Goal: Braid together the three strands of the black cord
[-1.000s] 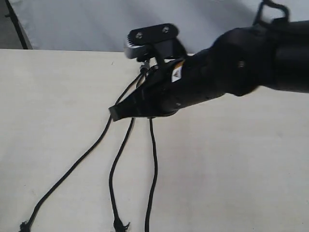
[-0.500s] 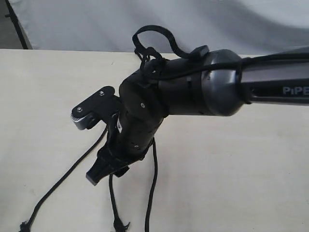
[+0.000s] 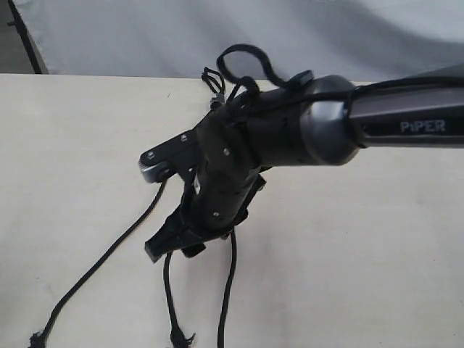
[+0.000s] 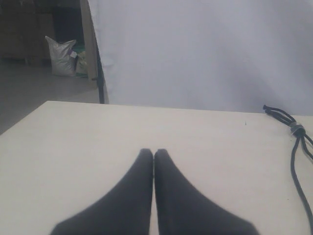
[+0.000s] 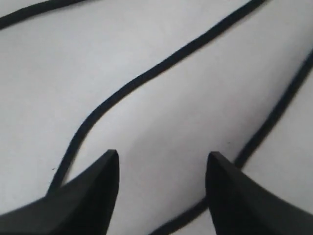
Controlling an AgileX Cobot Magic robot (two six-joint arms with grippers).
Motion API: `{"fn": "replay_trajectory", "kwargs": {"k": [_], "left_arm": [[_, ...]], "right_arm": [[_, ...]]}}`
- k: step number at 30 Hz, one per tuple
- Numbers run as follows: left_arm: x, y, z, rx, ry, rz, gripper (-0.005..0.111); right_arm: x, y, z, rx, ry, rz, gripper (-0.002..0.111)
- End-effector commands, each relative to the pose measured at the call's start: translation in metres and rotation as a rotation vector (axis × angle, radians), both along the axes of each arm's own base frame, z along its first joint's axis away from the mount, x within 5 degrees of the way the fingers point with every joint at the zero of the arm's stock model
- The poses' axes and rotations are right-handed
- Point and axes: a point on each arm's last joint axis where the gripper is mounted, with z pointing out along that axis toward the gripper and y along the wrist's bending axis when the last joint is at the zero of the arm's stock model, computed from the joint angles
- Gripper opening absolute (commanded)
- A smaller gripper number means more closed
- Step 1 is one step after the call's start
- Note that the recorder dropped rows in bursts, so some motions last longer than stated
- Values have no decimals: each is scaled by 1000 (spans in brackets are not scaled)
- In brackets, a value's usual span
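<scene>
The black cord lies on the pale table, its short loops at the far end. In the left wrist view the loops meet a small grey band. Three strands run toward the near edge: left, middle and right, each with a frayed tip. My right gripper points down over the middle strand, hiding the upper strands. In its wrist view it stands open and empty, one strand beyond the tips and another beside one finger. My left gripper is shut and empty, off to the side of the band.
A grey cloth backdrop hangs behind the table's far edge. The right arm's dark body and its looped cable reach in from the right. Beyond the table in the left wrist view, a sack stands on the floor.
The right arm swung from the cord's far end down toward the near side, turning its gripper downward over the strands. The strands lie as before.
</scene>
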Motion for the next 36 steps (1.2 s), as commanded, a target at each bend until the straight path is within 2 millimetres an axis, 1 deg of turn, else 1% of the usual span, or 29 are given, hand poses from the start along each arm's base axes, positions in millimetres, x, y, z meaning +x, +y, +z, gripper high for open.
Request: {"fn": "replay_trajectory", "kwargs": {"k": [1,4,11,17,22,24,27,29,30,33,36], "left_arm": [[0,0,1,-3,-17,4,2],[0,0,1,-4,-15,4,2],[0,0,1,-4,-15,4,2],[0,0,1,-4,-15,4,2],[0,0,1,-4,-15,4,2],[0,0,1,-4,-15,4,2],[0,0,1,-4,-15,4,2],[0,0,1,-4,-15,4,2],[0,0,1,-4,-15,4,2],[0,0,1,-4,-15,4,2],[0,0,1,-4,-15,4,2]], "right_arm": [[-19,16,-17,-22,28,73,52],[-29,23,-25,-37,40,103,52],[-49,40,-21,-32,32,178,52],[-51,38,-27,-73,54,183,52],[-52,37,-45,-129,93,195,52],[-53,35,-49,-152,103,222,47],[-53,35,-47,-159,100,253,24],[-51,36,-40,-166,83,279,2],[-49,37,-34,-167,66,288,0],[-42,37,-14,-196,4,314,0],[-28,30,13,-251,-53,280,0]]}}
